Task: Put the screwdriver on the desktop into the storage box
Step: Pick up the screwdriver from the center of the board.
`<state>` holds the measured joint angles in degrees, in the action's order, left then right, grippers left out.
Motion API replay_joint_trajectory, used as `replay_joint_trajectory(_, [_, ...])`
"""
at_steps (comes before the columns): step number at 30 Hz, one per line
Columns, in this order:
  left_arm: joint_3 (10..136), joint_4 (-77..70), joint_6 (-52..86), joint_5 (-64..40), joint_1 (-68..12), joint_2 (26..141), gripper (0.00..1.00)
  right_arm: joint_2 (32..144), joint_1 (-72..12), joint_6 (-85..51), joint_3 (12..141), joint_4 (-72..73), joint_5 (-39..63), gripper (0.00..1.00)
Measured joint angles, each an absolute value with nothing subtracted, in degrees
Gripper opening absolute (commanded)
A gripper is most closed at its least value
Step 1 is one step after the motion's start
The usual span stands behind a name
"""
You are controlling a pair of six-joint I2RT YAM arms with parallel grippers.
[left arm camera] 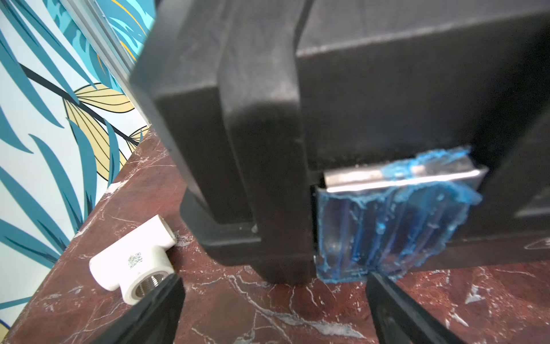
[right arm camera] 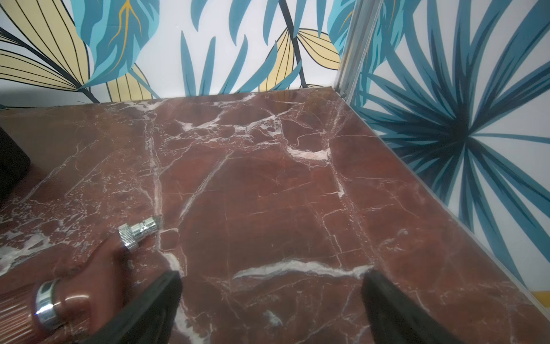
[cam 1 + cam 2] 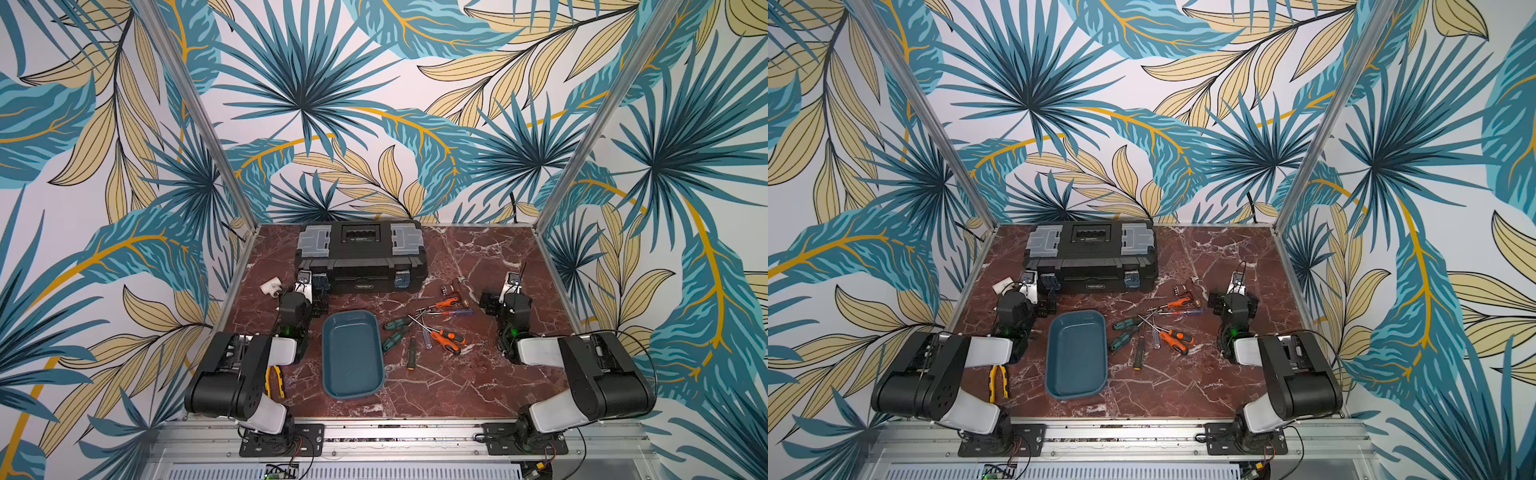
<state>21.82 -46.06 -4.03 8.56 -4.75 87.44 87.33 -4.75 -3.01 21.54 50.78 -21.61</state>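
**Leafy walls, both pincers wide and empty-handed**

Leaf-print walls (image 3: 374, 104) close in the red-brown marbled counter (image 3: 478, 374) on three sides. At the back stands a closed black toolbox (image 3: 360, 257). Nearer me, mid-counter, the teal storage box (image 3: 352, 357) lies empty. My left pincer (image 1: 273, 297) sits low before the toolbox's corner, jaws spread wide over bare counter. One finger (image 1: 154, 306) crosses the white pipe fitting (image 1: 134, 262) in the wrist view; I cannot tell whether they touch. My right pincer (image 2: 270, 297) is just as wide and holds nothing, with a chrome fitting (image 2: 140, 233) off to one side. Loose screwdrivers lie on the counter just right of the storage box, among them an orange-and-black screwdriver (image 3: 448, 340), along with a pair of green-handled pliers (image 3: 395, 324).
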Motion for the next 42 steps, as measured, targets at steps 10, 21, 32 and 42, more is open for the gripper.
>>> replay_joint_trajectory(10, [21.82, -46.06, -4.03, 8.56, -4.75, 87.44, 1.0, 87.33, -4.75, -3.01, 21.54, 50.78, -21.63, 1.0])
replay_joint_trajectory(21, [21.98, -44.84, -4.03, 8.58, -4.75, 86.94, 1.0, 84.27, -4.78, -2.9, 21.43, 49.28, -21.52, 1.0])
replay_joint_trajectory(32, [39.13, -15.35, 4.05, 9.28, -4.78, 68.36, 1.0, 57.76, -5.58, -19.62, 38.3, 7.68, -32.99, 1.0])
replay_joint_trajectory(42, [45.19, 5.26, 16.78, 2.24, -9.04, 64.51, 1.0, 51.05, -5.56, -36.58, 43.09, -27.31, -26.13, 0.99])
